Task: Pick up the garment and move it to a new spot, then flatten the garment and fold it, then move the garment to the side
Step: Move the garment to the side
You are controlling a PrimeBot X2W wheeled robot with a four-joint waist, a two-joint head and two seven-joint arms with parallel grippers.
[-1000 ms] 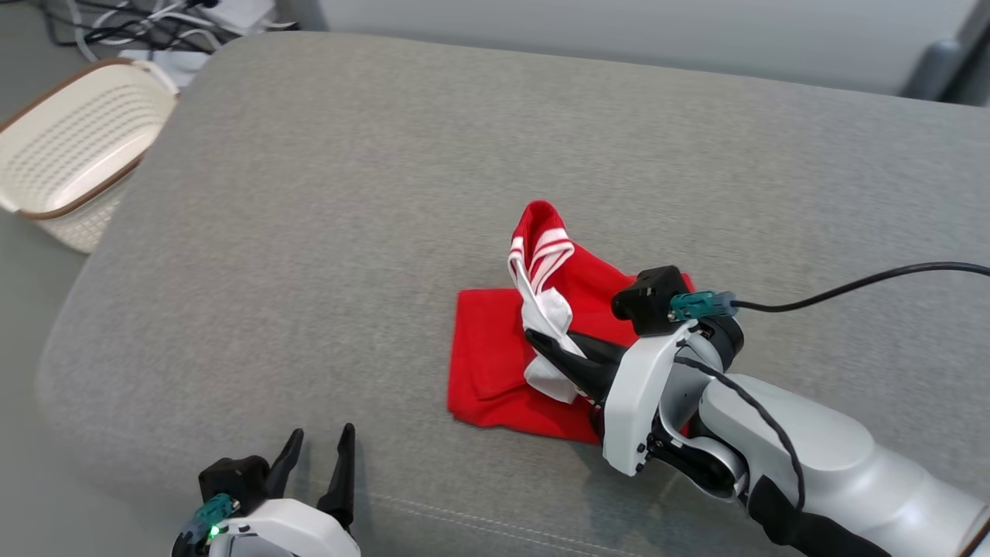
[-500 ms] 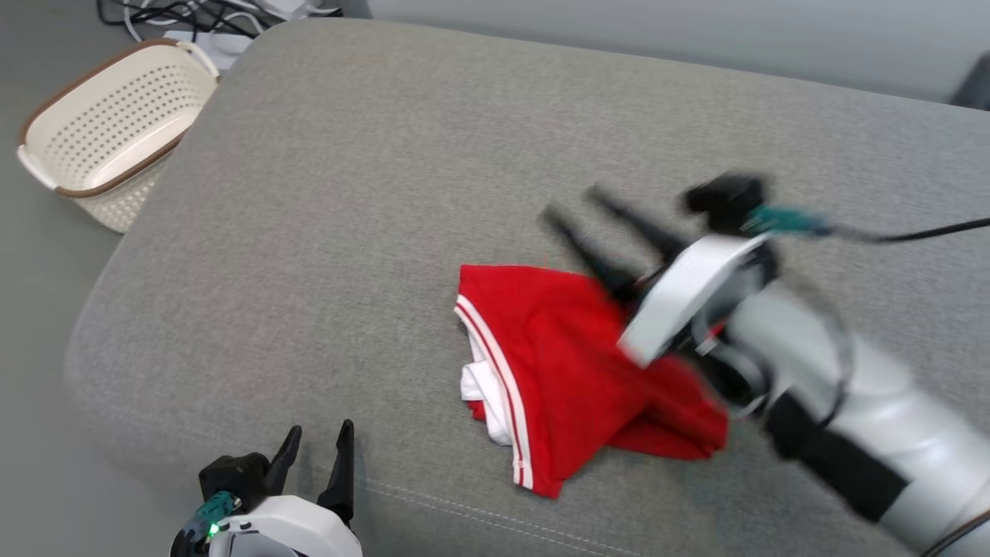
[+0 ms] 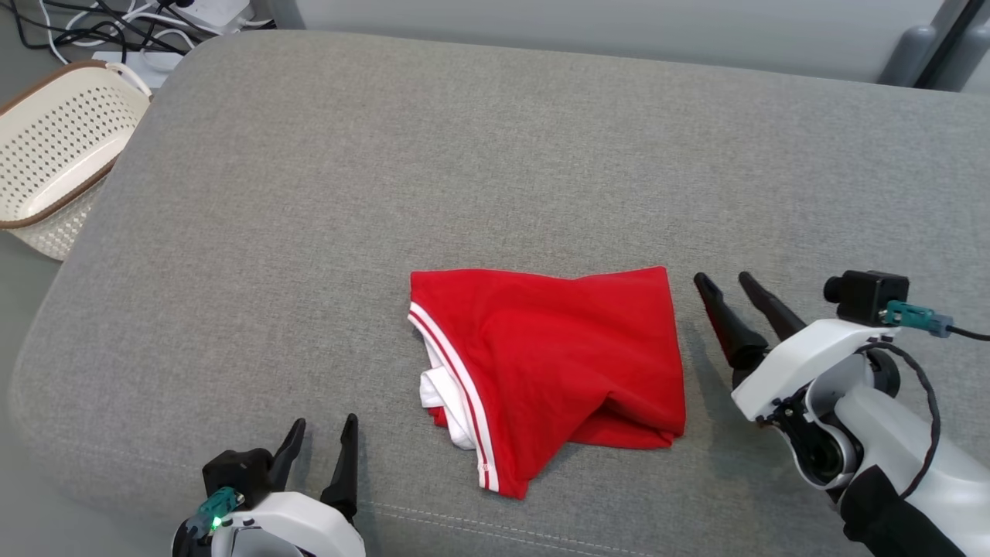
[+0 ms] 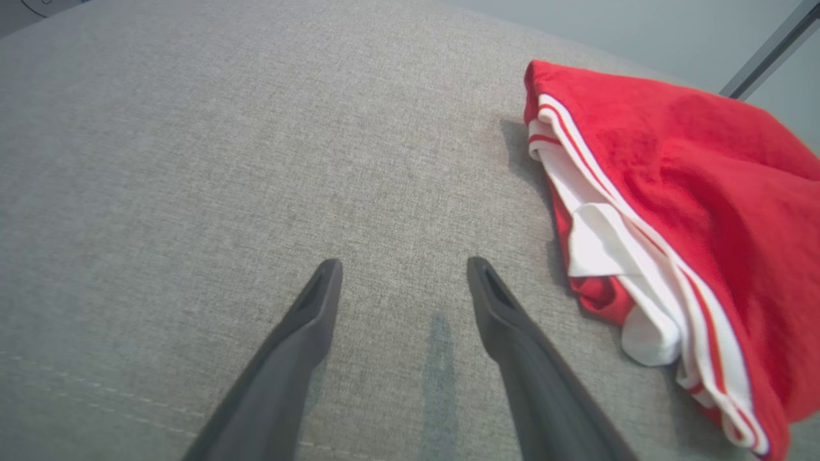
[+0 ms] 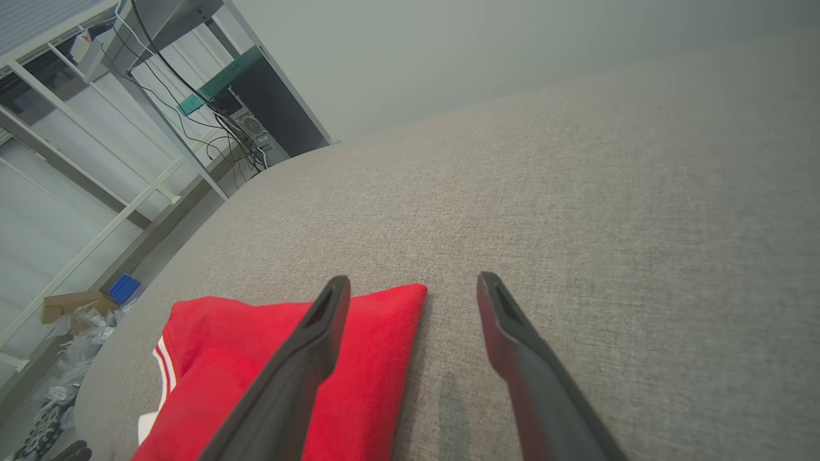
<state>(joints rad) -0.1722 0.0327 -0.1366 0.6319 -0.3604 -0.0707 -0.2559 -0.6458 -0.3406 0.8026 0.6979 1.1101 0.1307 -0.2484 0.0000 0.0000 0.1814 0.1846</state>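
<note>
Head view: right pincer (image 3: 721,278) spread wide, fingers angled up-left, just beside red garment (image 3: 557,363); left pincer (image 3: 326,421) wide, well apart.

Between your two claws lies the garment (image 3: 549,363): bright red, with twin white stripes along the edge facing your left gripper (image 3: 326,422) and a plain white layer poking out beneath that edge. Your right gripper (image 3: 721,277) has black fingers (image 3: 723,325), a white shell (image 3: 797,356) and a teal plug (image 3: 916,316) on a black cable (image 3: 971,334). The left one matches, with a green light (image 3: 214,523) glowing. Under both claws the cushion (image 3: 309,232) is heathered grey with a pale stitched seam. Far beyond your left claw, the basket (image 3: 46,178) is cream, dotted with holes and brown-rimmed.
</note>
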